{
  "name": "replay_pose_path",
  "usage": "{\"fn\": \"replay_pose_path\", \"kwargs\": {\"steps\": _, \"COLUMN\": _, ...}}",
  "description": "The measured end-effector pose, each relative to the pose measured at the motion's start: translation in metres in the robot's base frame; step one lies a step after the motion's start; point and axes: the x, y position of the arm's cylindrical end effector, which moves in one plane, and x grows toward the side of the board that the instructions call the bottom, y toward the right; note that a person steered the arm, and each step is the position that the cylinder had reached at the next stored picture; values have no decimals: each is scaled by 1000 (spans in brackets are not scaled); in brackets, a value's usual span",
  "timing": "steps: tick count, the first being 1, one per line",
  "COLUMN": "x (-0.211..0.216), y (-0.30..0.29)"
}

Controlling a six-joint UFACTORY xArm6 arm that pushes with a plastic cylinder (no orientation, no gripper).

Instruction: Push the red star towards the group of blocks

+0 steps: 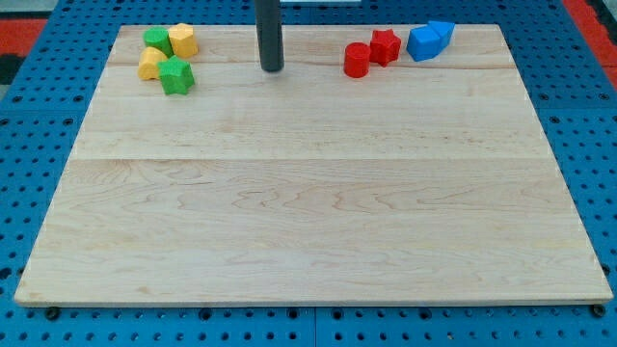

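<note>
Red star-shaped block (386,45) sits right of my tip (272,69), a gripless tool grasping nothing; circle behind it, then push steadily left across the wooden desk (308,212).

Red star (386,45) lies flat near the board's top edge, right of centre, touching a red cylinder (357,60) at its lower left. Blue blocks (429,40) just to its right, small gap. Group of blocks at top left: green (157,40), yellow (182,40), yellow (151,64), green star (177,75), all clustered and touching.
</note>
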Motion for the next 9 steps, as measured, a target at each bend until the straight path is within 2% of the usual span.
{"fn": "replay_pose_path", "kwargs": {"steps": 1, "x": 17, "y": 76}}
{"fn": "replay_pose_path", "kwargs": {"steps": 2, "x": 0, "y": 159}}
{"fn": "replay_pose_path", "kwargs": {"steps": 3, "x": -35, "y": 196}}
{"fn": "replay_pose_path", "kwargs": {"steps": 5, "x": -63, "y": 184}}
{"fn": "replay_pose_path", "kwargs": {"steps": 7, "x": -67, "y": 149}}
{"fn": "replay_pose_path", "kwargs": {"steps": 8, "x": -66, "y": 151}}
{"fn": "replay_pose_path", "kwargs": {"steps": 9, "x": -85, "y": 152}}
